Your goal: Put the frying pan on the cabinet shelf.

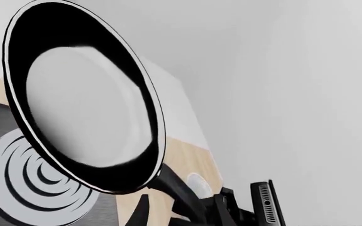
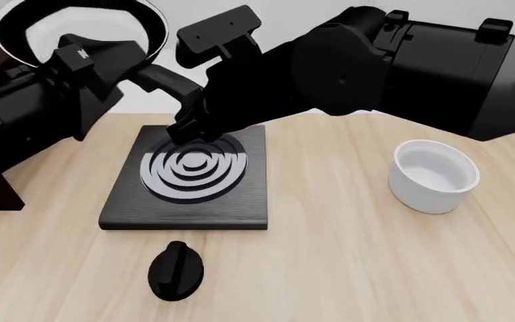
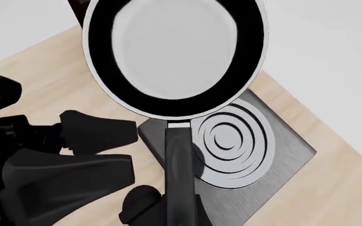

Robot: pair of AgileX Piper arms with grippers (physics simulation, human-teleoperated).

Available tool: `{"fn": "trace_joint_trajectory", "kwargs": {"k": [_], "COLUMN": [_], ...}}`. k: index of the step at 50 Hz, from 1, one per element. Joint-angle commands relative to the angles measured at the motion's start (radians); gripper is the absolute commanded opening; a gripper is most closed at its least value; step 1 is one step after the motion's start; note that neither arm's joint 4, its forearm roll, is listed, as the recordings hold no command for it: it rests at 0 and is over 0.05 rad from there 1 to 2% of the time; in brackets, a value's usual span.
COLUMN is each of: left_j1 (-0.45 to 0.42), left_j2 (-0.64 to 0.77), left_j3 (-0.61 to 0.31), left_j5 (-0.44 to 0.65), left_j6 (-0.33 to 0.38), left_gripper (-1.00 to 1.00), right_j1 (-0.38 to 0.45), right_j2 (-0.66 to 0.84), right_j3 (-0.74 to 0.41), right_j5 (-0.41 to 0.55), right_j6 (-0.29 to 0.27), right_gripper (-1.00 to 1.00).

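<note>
Wooden tabletop (image 2: 374, 255) below; frying pan (image 2: 78, 30) aloft, upper left, handle running to right claw (image 2: 186, 127), clenched on it. Left claw (image 2: 83, 57): cannot tell.

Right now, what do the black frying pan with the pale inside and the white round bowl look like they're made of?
The black frying pan with the pale inside looks like coated metal: glossy dark wall, pale reflective base, thin bright rim. Its long black handle looks matte, perhaps plastic. The white round bowl looks like glazed ceramic: smooth, thick-walled, softly shaded. These are renders, so the materials are a guess.
</note>
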Motion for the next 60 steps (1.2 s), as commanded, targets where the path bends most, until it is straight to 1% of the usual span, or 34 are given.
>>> {"fn": "trace_joint_trajectory", "kwargs": {"k": [1,13,23,31,33,35,47,60], "left_j1": [-0.004,0.004,0.013,0.017,-0.002,0.001,-0.011,-0.018], "left_j2": [0.033,0.073,0.113,0.138,0.149,0.15,0.17,0.193], "left_j3": [-0.016,0.006,0.007,-0.004,0.008,-0.001,-0.011,-0.013], "left_j5": [-0.008,-0.051,-0.082,-0.09,-0.109,-0.102,-0.113,-0.129], "left_j6": [0.008,-0.001,-0.015,-0.012,-0.035,-0.023,-0.054,-0.067], "left_gripper": [1.0,1.0,1.0,1.0,1.0,1.0,1.0,1.0], "right_j1": [0.002,0.011,0.008,0.01,0.014,0.016,0.029,0.038], "right_j2": [-0.019,-0.02,-0.026,-0.031,-0.033,-0.036,-0.042,-0.043], "right_j3": [-0.014,-0.004,-0.002,0.005,0.002,-0.008,0.021,0.023], "right_j5": [-0.016,-0.029,-0.028,-0.031,-0.027,-0.023,-0.043,-0.045], "right_j6": [0.019,0.028,0.03,0.032,0.032,0.033,0.037,0.039], "right_gripper": [-1.0,-1.0,-1.0,-1.0,-1.0,-1.0,-1.0,-1.0]}}
